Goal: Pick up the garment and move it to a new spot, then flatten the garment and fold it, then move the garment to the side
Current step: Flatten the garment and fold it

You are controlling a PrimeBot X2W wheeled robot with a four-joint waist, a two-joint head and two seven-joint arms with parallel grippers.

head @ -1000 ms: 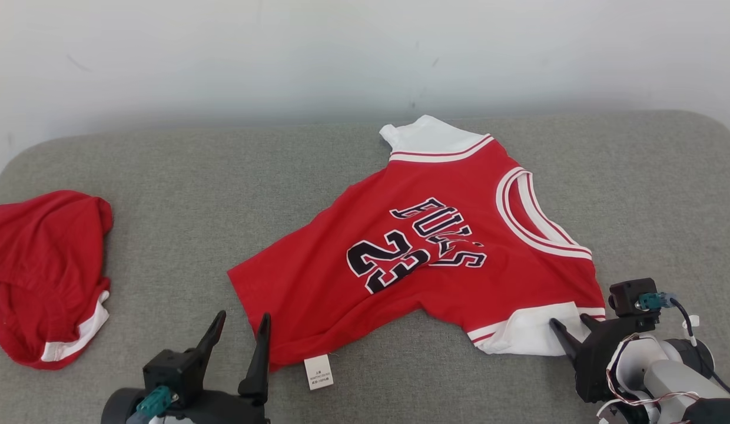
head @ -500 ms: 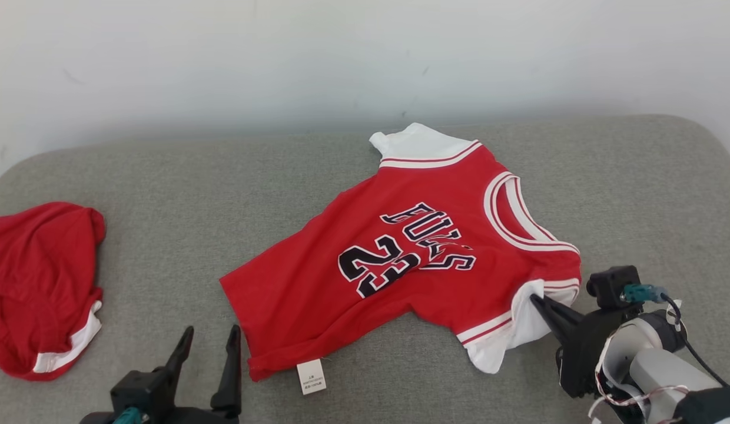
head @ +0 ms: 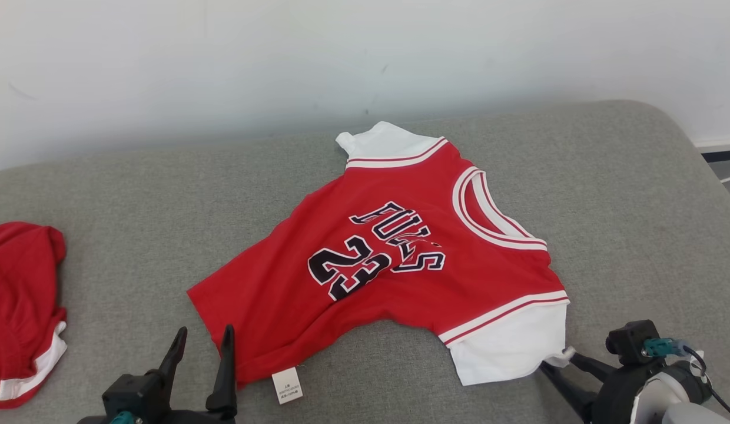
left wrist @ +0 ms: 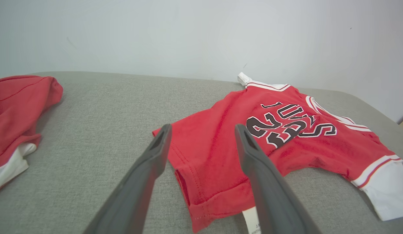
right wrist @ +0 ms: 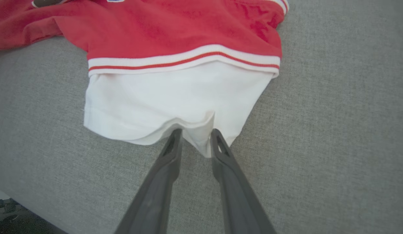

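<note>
The garment (head: 400, 259) is a red jersey with black "23" lettering and white sleeves, lying face up on the grey padded surface (head: 165, 194). Its near white sleeve (right wrist: 175, 94) is spread flat. My right gripper (head: 558, 360) rests low at that sleeve's corner. In the right wrist view the right gripper (right wrist: 196, 133) has its jaws parted, with a loose fold of the sleeve hem between the tips. My left gripper (head: 204, 330) stands open just short of the jersey's bottom hem. From the left wrist, the left gripper (left wrist: 203, 130) frames that hem of the garment (left wrist: 286, 130).
A second red garment (head: 17, 306) with white trim lies bunched at the far left, also visible as the red garment (left wrist: 16, 104). A white label (head: 286, 386) sticks out from the jersey's hem. The surface's rounded right edge (head: 703, 147) drops off; a pale wall stands behind.
My right gripper closed on the near white sleeve, drew it back toward me and spread it flat, then parted its jaws. The head camera has turned, shifting the whole scene left.
</note>
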